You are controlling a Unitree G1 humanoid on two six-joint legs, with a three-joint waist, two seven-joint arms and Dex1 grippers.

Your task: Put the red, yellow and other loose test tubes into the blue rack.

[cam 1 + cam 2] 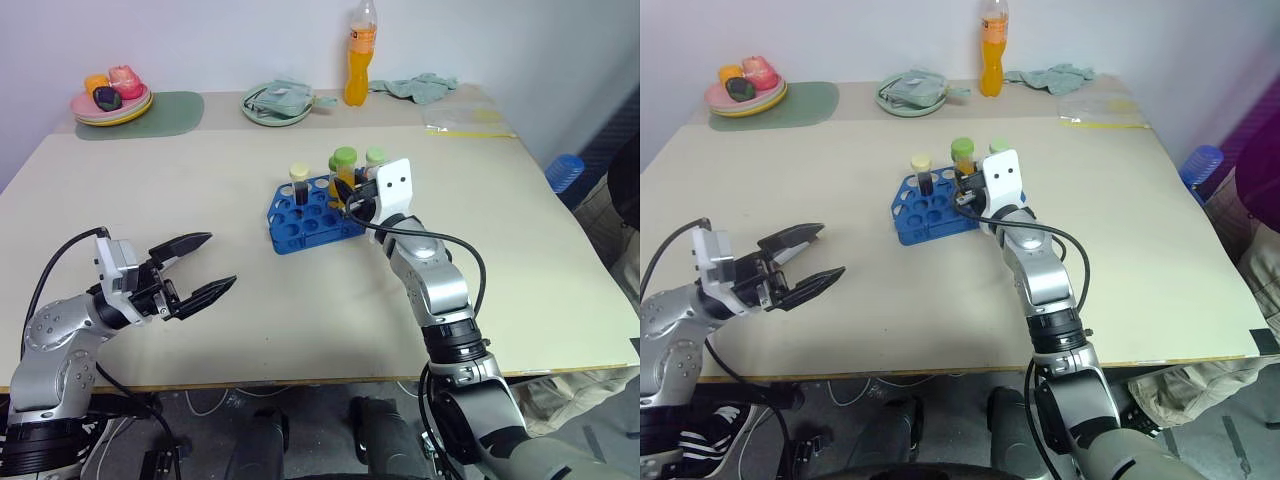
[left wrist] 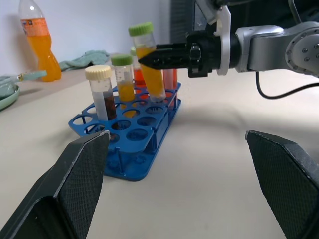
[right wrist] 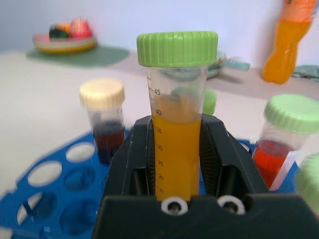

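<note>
Nearly there: my right end effector (image 2: 149, 57) gripped the yellow tube over the blue rack.

I had its fingers (image 3: 219, 149) clamped on the green-capped yellow tube (image 3: 175, 144), upright, with its lower end still just above the rack's (image 1: 295, 232) holes. Beside it stood a cream-capped dark tube (image 2: 102, 94), a smaller green-capped yellow one (image 2: 123, 77) and a green-capped red one (image 3: 279, 144), all already in the rack. My left end effector (image 1: 200, 268) hung wide and empty over the table (image 1: 300, 330), well apart from the rack. I saw no loose tubes lying on the table, so I judged the job close to done, with only this tube's lowering and release left.
</note>
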